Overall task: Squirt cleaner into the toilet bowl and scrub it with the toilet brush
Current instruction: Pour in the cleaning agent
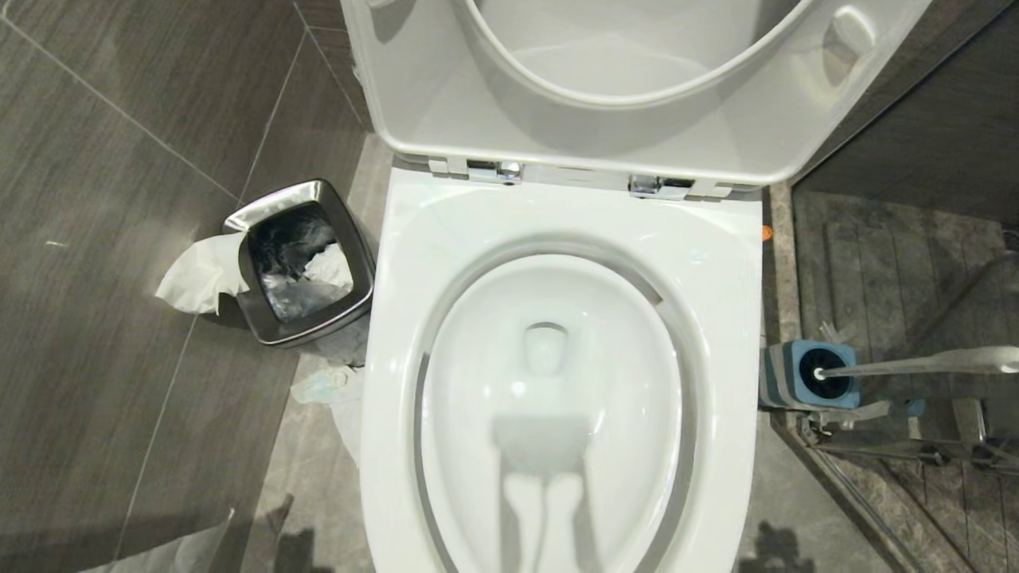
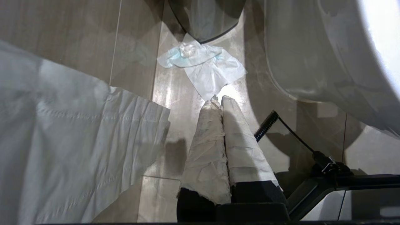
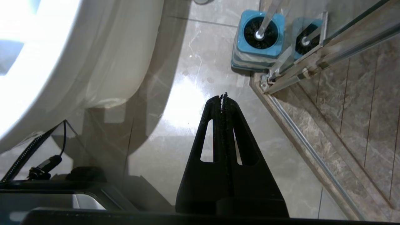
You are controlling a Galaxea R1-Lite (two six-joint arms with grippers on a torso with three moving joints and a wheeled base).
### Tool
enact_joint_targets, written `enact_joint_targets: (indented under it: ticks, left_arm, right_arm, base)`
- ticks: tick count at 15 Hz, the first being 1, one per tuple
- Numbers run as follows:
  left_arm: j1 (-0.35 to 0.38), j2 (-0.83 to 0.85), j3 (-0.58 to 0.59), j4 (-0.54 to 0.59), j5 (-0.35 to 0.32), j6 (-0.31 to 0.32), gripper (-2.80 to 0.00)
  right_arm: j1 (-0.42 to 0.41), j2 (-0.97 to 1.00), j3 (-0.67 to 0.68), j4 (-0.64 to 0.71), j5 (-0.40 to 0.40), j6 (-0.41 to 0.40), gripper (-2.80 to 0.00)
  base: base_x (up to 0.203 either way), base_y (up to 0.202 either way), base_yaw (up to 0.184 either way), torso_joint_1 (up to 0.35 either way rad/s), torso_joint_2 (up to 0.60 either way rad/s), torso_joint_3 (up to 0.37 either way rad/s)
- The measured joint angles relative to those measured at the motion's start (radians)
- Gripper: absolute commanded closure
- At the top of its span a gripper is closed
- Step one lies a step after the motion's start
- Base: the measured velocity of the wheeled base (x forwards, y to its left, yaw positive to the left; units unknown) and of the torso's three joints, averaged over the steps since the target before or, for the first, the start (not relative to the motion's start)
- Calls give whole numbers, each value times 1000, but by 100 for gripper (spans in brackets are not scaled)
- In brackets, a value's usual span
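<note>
1. White glazed porcelain formed the toilet bowl point(image 1: 557, 382), which filled the middle of the head view with seat and lid point(image 1: 637, 87) raised; the water in the basin looked clear, with no blue tint that could be made out.
2. To the robot's right of the bowl, the toilet brush point(image 1: 915, 362) stood in its blue-topped holder point(image 1: 808, 374) on the floor, against the track of a glass shower door point(image 3: 312, 65); only the pale handle and a ring of black bristles showed.
3. To the left of the bowl stood a square steel waste bin point(image 1: 306, 263) with a black liner, with paper point(image 1: 199, 274) draped over its edge.
4. More crumpled tissue point(image 2: 203, 67) lay on the floor tiles between bin and bowl.
5. The left gripper point(image 2: 218, 101), its fingers wrapped in white tape, was pressed together and held nothing, pointing at the floor beside the tissue.
6. The right gripper point(image 3: 223, 98), black, was likewise pressed together and empty, above the floor, well apart from the brush.
</note>
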Motion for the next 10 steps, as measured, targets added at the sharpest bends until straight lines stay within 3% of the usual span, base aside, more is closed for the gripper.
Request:
enact_joint_targets:
  ticks: [10]
  left_arm:
    - [0,0,0,-1,0,0,0]
  right_arm:
    - [0,48,0,2,-1,1,0]
  base:
    - [0,0,0,1,1,-14]
